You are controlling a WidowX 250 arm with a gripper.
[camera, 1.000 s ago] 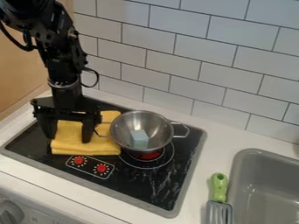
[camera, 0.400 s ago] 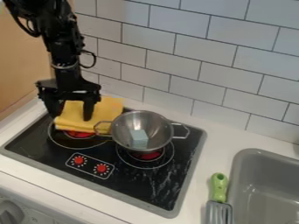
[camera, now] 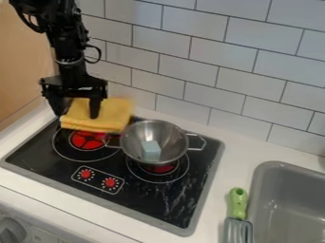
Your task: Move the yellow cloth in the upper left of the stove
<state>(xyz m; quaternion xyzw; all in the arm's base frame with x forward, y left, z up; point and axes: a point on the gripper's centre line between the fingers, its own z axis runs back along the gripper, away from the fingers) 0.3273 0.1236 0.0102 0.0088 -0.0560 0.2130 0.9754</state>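
Sitting well in front of the gripper point(camera: 77, 115) are the stove's point(camera: 143, 201) 2 red knobs point(camera: 110, 182). Nearer to it, 1 burner point(camera: 88, 140) glows uncovered, while the pot point(camera: 132, 142) stands to the gripper's right on another. Beyond that burner, the cloth point(camera: 109, 122) is right at the gripper, which is open, its 2 fingers spread wide. It covers the stove's upper left end, so the move looks nearly done. What seems left is letting the cloth settle, then lifting the gripper clear.
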